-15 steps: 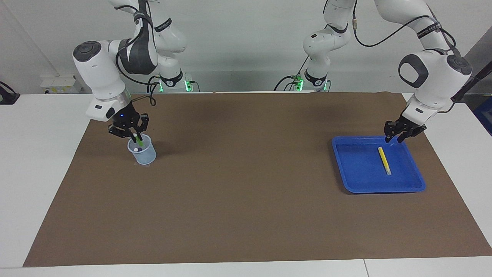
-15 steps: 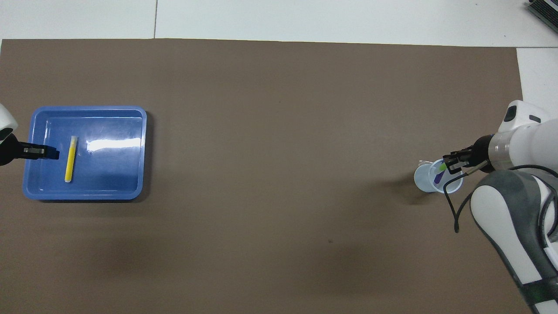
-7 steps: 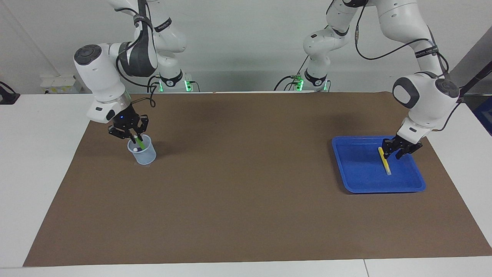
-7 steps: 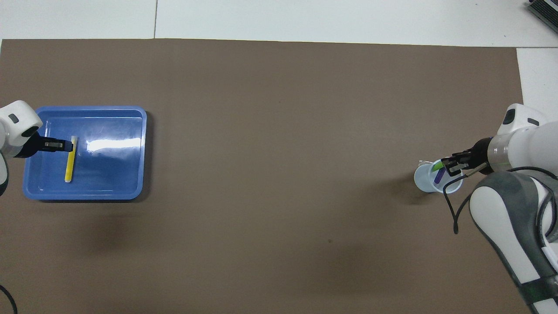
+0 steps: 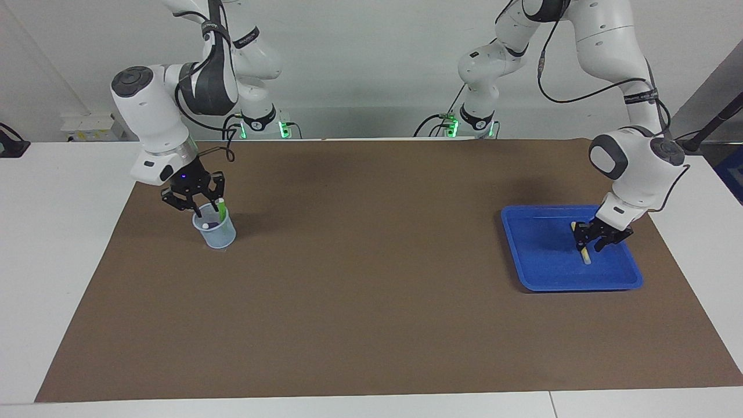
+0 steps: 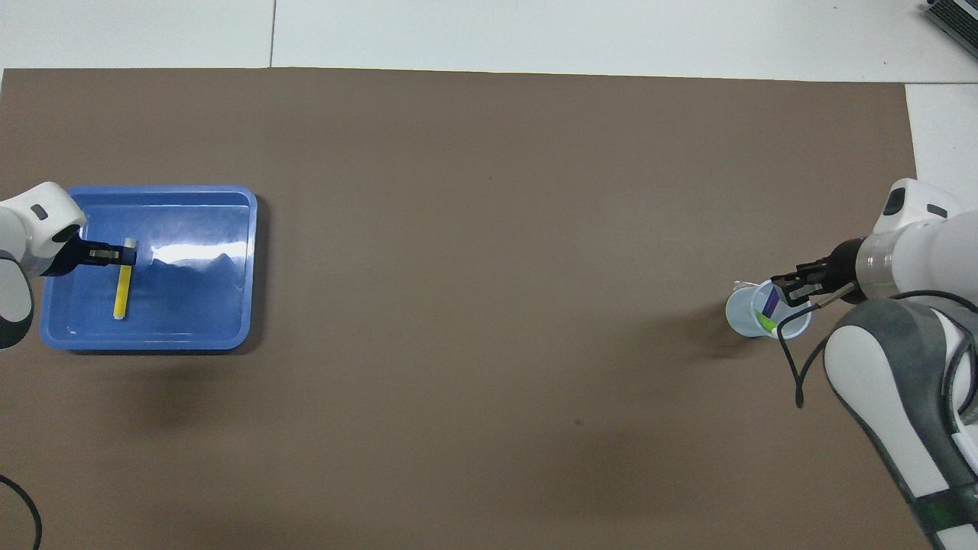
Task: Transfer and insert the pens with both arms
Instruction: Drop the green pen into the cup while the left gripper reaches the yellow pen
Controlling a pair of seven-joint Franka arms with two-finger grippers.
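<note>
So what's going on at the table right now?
The left end effector is down in the blue tray, over the yellow pen lying there; whether it grips it can't be told. The right end effector is open over the light blue cup, where the green pen and purple pen stand. The yellow pen is not yet in the cup.

No text, label, brand, number or sign can be read anywhere; the black bands on the arms' cables carry white lettering, but it is too small to make out.
</note>
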